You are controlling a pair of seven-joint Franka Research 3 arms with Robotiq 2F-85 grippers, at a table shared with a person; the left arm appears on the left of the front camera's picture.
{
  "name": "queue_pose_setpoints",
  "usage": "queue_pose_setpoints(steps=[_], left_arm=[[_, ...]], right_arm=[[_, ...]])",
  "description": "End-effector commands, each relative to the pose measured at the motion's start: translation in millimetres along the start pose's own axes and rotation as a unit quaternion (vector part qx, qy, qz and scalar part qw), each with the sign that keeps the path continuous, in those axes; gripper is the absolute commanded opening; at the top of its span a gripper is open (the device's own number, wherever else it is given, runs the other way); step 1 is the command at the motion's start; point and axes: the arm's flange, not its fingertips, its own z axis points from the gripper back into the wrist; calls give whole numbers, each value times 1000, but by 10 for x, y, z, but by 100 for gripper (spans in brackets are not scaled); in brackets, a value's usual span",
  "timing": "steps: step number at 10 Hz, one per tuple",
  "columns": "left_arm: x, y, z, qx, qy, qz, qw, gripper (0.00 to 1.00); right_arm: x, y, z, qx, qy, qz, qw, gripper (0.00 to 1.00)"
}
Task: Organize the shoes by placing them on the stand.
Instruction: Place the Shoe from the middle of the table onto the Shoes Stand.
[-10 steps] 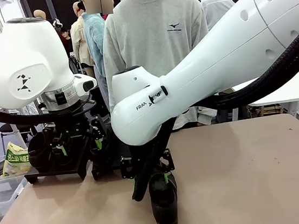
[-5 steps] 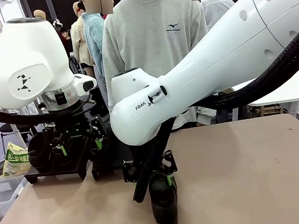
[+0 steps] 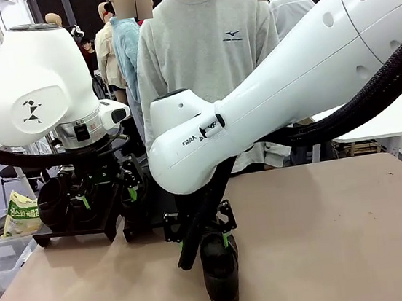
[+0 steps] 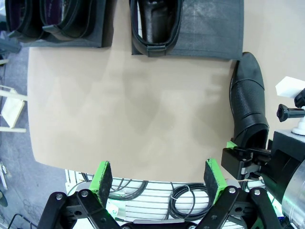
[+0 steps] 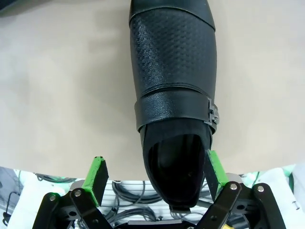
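A black shoe (image 5: 174,90) with a strap and buckle lies loose on the tan table, toe pointing away from my right wrist. My right gripper (image 5: 156,171) is open, its green pads on either side of the heel opening, the right pad close to it. From the front, that shoe (image 3: 222,276) lies near the table's front edge under the right gripper (image 3: 213,241). The stand (image 4: 209,28) holds one shoe (image 4: 155,24); its twin (image 4: 102,40) carries two shoes (image 4: 43,19). My left gripper (image 4: 157,176) is open and holds nothing, hovering above bare table.
A person in a grey sweatshirt (image 3: 207,47) stands at the far side. A bin with a printed bag (image 3: 21,213) sits off the table's left edge. Cables (image 4: 186,200) lie below the near table edge. The table's right half (image 3: 343,236) is bare.
My right gripper has stayed nearly still over the shoe's heel. Both jaws have stayed open, and the left arm has not moved.
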Motion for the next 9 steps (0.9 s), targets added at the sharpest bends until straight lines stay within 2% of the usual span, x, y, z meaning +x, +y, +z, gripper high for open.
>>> queue_pose_setpoints(steps=[1,3,4,5,7,9], left_arm=[[1,15,-2,-4,3,0,1000,100],[1,15,-2,-4,3,0,1000,100],[1,15,-2,-4,3,0,1000,100],[1,15,-2,-4,3,0,1000,100],[1,15,-2,-4,3,0,1000,100],[1,15,-2,-4,3,0,1000,100]], right_arm=[[-7,-5,-11,7,-5,-8,1000,100],[0,0,0,0,0,0,1000,100],[-54,-350,189,25,-28,7,999,100],[3,-562,438,31,-59,-19,998,100],[323,-1069,789,34,-113,-63,991,100],[741,-1770,685,-6,-101,-101,990,100]])
